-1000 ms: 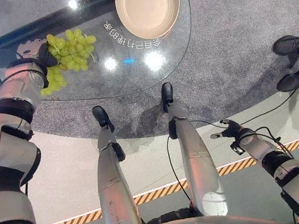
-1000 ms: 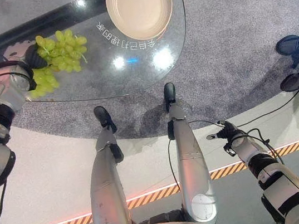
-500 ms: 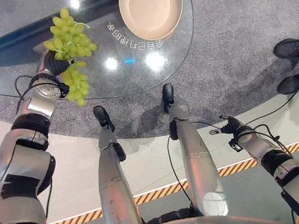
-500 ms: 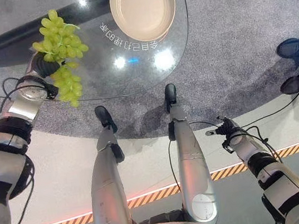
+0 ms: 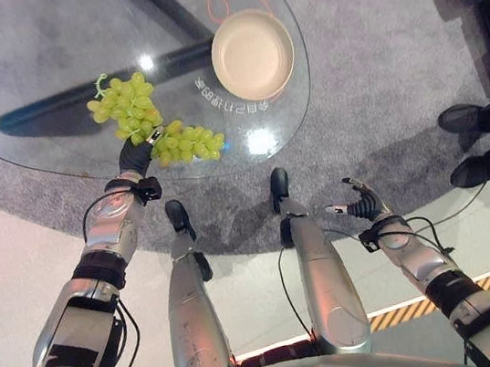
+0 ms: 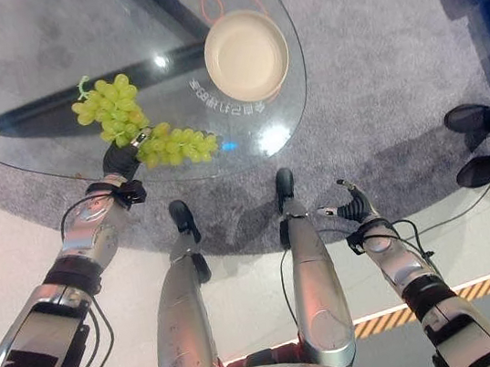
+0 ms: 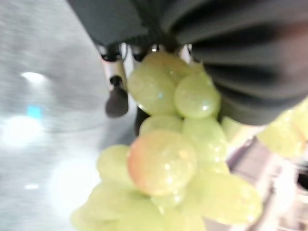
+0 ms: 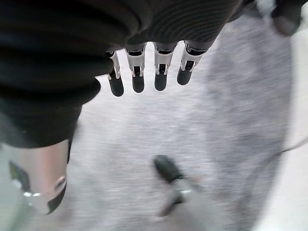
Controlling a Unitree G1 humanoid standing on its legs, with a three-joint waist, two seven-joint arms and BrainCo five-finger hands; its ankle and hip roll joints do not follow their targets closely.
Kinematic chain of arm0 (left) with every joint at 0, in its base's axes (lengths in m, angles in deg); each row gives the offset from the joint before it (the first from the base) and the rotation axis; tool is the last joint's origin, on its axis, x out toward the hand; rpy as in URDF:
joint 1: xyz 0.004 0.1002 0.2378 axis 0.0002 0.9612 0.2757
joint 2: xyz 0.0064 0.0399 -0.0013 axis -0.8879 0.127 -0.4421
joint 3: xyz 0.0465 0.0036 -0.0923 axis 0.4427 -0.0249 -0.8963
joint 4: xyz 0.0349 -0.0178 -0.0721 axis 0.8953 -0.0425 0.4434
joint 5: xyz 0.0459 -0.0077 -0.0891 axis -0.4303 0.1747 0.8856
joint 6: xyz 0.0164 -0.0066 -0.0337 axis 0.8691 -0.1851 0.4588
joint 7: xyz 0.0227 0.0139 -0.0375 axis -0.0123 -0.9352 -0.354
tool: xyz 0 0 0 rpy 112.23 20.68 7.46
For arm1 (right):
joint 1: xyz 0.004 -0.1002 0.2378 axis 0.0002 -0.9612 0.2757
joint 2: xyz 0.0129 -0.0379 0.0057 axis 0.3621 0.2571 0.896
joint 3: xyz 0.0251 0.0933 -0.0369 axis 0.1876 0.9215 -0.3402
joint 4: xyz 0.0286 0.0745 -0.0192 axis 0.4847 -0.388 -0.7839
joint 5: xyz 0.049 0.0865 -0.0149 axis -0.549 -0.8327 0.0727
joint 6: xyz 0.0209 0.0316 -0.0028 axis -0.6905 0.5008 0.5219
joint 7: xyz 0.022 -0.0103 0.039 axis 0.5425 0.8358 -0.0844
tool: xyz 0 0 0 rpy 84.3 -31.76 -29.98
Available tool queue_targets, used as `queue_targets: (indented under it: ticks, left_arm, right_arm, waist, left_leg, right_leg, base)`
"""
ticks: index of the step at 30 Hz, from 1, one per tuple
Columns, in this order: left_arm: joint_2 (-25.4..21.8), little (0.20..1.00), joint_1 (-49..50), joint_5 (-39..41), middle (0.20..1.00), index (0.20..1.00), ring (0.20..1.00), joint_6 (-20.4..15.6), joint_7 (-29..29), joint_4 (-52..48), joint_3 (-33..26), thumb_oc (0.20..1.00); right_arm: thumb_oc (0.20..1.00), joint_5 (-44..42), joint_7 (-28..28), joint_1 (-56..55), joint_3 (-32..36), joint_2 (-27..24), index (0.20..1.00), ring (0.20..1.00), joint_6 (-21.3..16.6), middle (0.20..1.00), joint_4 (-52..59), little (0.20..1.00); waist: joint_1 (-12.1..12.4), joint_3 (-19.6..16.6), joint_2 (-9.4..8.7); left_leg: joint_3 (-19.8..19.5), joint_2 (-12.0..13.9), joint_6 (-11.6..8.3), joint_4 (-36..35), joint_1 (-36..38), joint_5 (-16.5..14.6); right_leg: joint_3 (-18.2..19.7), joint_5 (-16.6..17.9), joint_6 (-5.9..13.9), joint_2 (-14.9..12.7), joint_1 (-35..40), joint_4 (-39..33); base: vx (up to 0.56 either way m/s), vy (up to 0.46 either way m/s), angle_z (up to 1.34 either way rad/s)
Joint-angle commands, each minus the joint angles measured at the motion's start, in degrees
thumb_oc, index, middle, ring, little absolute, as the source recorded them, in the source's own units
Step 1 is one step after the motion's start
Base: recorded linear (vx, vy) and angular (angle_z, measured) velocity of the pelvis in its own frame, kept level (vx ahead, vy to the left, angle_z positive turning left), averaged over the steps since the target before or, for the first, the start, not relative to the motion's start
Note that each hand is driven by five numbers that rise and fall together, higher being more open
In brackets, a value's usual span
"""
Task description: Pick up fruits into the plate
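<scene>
Left hand (image 5: 136, 153) raised over the near edge of the glass counter (image 5: 37, 150), fingers curled round a bunch of green grapes (image 5: 138, 116) draping both ways. Further right on the counter, empty beige plate (image 5: 252, 53), well apart from the grapes. Right hand (image 5: 362, 206) low beside the counter over grey carpet (image 5: 377, 81), fingers loosely spread, holding nothing.

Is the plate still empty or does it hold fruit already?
Empty: the plate shows a bare inside, and the grapes hang from the left robot hand.
</scene>
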Motion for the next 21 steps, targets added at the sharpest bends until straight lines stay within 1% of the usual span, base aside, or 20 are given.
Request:
queue_targets:
  ticks: [1,3,4,5,6,9,10,12,13,15,16,18,19,20,21]
  left_arm:
    - [0.5,0.200,-0.4,-2.0,0.200,0.200,0.200,-6.5,-2.2,-4.5,-3.5,0.200]
    - [0.2,0.200,1.3,-3.7,0.200,0.200,0.200,-7.3,-2.1,-6.6,-4.2,0.200]
    - [-0.2,0.200,3.0,-5.0,0.200,0.200,0.200,-7.6,-2.0,-8.6,-4.7,0.200]
    - [-0.8,0.200,5.5,-6.1,0.200,0.200,0.200,-8.1,-1.9,-11.1,-5.4,0.200]
    - [-0.8,0.200,5.7,-6.5,0.200,0.200,0.200,-8.2,-1.8,-11.3,-5.5,0.200]
    - [-1.3,0.200,10.8,-10.8,0.200,0.200,0.200,-9.7,-0.4,-15.6,-5.8,0.200]
    - [-1.3,0.200,10.8,-10.8,0.200,0.200,0.200,-9.7,-0.4,-15.6,-5.8,0.200]
    - [-1.6,0.200,14.1,-13.8,0.200,0.200,0.200,-9.9,0.1,-18.5,-6.3,0.200]
    - [-1.6,0.200,14.4,-13.9,0.200,0.200,0.200,-9.7,0.2,-18.7,-6.3,0.200]
    - [-1.6,0.200,15.8,-15.5,0.200,0.200,0.200,-9.4,0.6,-20.6,-6.7,0.200]
    - [-1.7,0.200,17.2,-17.5,0.200,0.200,0.200,-9.1,1.6,-22.7,-6.8,0.200]
    - [-1.7,0.200,17.6,-19.2,0.200,0.200,0.200,-9.2,1.6,-23.2,-6.9,0.200]
    - [-1.9,0.200,18.1,-20.8,0.200,0.200,0.200,-8.9,2.1,-24.2,-7.2,0.200]
    - [-2.3,0.200,18.6,-22.0,0.200,0.200,0.200,-8.7,2.3,-25.1,-7.2,0.200]
    - [-2.3,0.200,18.6,-22.0,0.200,0.200,0.200,-8.7,2.3,-25.2,-7.3,0.200]
  right_arm:
    - [1.000,-4.4,-2.5,-3.0,3.4,-1.0,1.000,1.000,-5.8,1.000,4.4,1.000]
    - [1.000,-5.3,-4.1,-3.4,4.9,-0.9,1.000,1.000,-7.3,1.000,6.3,1.000]
    - [1.000,-5.4,-5.3,-3.7,5.9,-1.0,1.000,1.000,-7.5,1.000,7.9,1.000]
    - [1.000,-4.9,-7.3,-4.2,7.1,-1.3,1.000,1.000,-8.0,1.000,10.3,1.000]
    - [1.000,-4.9,-7.4,-4.2,7.1,-1.4,1.000,1.000,-8.0,1.000,10.5,1.000]
    - [1.000,-4.3,-11.7,-4.6,7.7,-2.2,1.000,1.000,-8.6,1.000,15.0,1.000]
    - [1.000,-4.3,-11.7,-4.6,7.7,-2.2,1.000,1.000,-8.6,1.000,15.0,1.000]
    - [1.000,-3.5,-14.9,-4.1,7.6,-3.4,1.000,1.000,-8.9,1.000,18.6,1.000]
    - [1.000,-3.6,-15.0,-4.1,7.6,-3.5,1.000,1.000,-8.7,1.000,18.8,1.000]
    - [1.000,-3.4,-16.2,-3.4,7.7,-4.7,1.000,1.000,-8.1,1.000,20.7,1.000]
    - [1.000,-2.7,-18.1,-1.9,7.3,-6.2,1.000,1.000,-7.1,1.000,23.4,1.000]
    - [1.000,-2.1,-18.8,-0.7,6.9,-6.9,1.000,1.000,-6.3,1.000,24.6,1.000]
    - [1.000,-2.2,-19.8,0.2,6.9,-7.6,1.000,1.000,-5.4,1.000,25.6,1.000]
    - [1.000,-2.3,-20.7,1.7,6.5,-8.0,1.000,1.000,-3.3,1.000,26.7,1.000]
    - [1.000,-2.4,-20.8,1.8,6.4,-8.0,1.000,1.000,-3.1,1.000,26.8,1.000]
  waist:
    - [0.0,0.3,1.21]
    - [0.3,0.3,1.47]
    - [0.5,0.3,1.81]
    - [0.6,-1.0,2.18]
    - [0.6,-1.3,2.22]
    - [1.2,-5.6,2.85]
    - [1.2,-5.6,2.85]
    - [2.0,-9.3,3.00]
    - [2.1,-9.5,3.01]
    - [2.6,-11.2,3.03]
    - [3.4,-13.2,3.10]
    - [3.8,-14.2,3.10]
    - [4.2,-15.1,3.09]
    - [4.7,-16.3,3.07]
    - [4.7,-16.4,3.06]
  left_leg:
    - [3.9,-7.0,3.37,2.4,2.4,-8.4]
    - [4.0,-6.9,3.27,1.2,5.6,-8.3]
    - [4.1,-6.6,3.10,0.0,8.7,-8.1]
    - [4.1,-6.4,2.87,-1.5,11.7,-7.9]
    - [4.2,-6.4,2.84,-1.8,11.7,-7.7]
    - [4.1,-5.9,2.37,-4.7,17.2,-7.5]
    - [4.1,-5.9,2.37,-4.7,17.2,-7.5]
    - [4.3,-5.2,1.99,-6.9,20.6,-6.9]
    - [4.3,-5.1,1.95,-7.0,20.9,-6.8]
    - [4.4,-4.8,1.67,-7.9,22.4,-6.5]
    - [4.6,-4.3,1.37,-9.0,24.4,-6.2]
    - [4.6,-4.2,1.25,-9.6,25.4,-6.2]
    - [4.5,-4.0,1.23,-9.8,26.0,-6.2]
    - [4.3,-3.8,1.20,-10.0,26.9,-6.3]
    - [4.3,-3.8,1.20,-10.1,27.0,-6.3]
  right_leg:
    - [-0.7,-3.9,-0.22,4.5,4.2,-0.6]
    - [-0.8,-3.9,0.05,4.0,7.3,-1.6]
    - [-1.1,-3.9,0.32,3.6,10.5,-2.6]
    - [-1.4,-3.8,0.49,3.2,13.7,-4.3]
    - [-1.5,-3.5,0.47,3.2,13.9,-4.7]
    - [-2.7,-3.5,0.76,2.4,19.9,-7.9]
    - [-2.7,-3.5,0.76,2.4,19.9,-7.9]
    - [-3.7,-2.9,1.05,1.9,23.9,-10.3]
    - [-3.8,-2.8,1.08,1.8,24.3,-10.5]
    - [-4.3,-2.5,1.24,1.7,25.9,-11.5]
    - [-5.2,-2.1,1.38,1.3,28.4,-13.1]
    - [-5.6,-1.9,1.45,1.1,29.6,-13.7]
    - [-6.0,-1.9,1.45,1.0,30.3,-14.0]
    - [-6.2,-2.1,1.42,0.9,31.4,-14.3]
    - [-6.3,-2.1,1.41,0.9,31.5,-14.3]
  base:
    - [0.02,0.034,0.01]
    - [0.02,0.047,0.00]
    - [0.08,0.086,0.02]
    - [0.09,0.066,-0.01]
    - [0.09,0.050,-0.03]
    - [0.12,0.030,-0.05]
    - [0.16,0.014,-0.03]
    - [0.16,-0.007,-0.01]
    - [0.11,-0.012,0.01]
    - [0.11,-0.013,0.01]
    - [0.13,-0.022,0.02]
    - [0.10,-0.024,0.03]
    - [0.11,-0.030,-0.04]
    - [0.09,-0.023,-0.06]
    - [0.08,-0.022,-0.05]
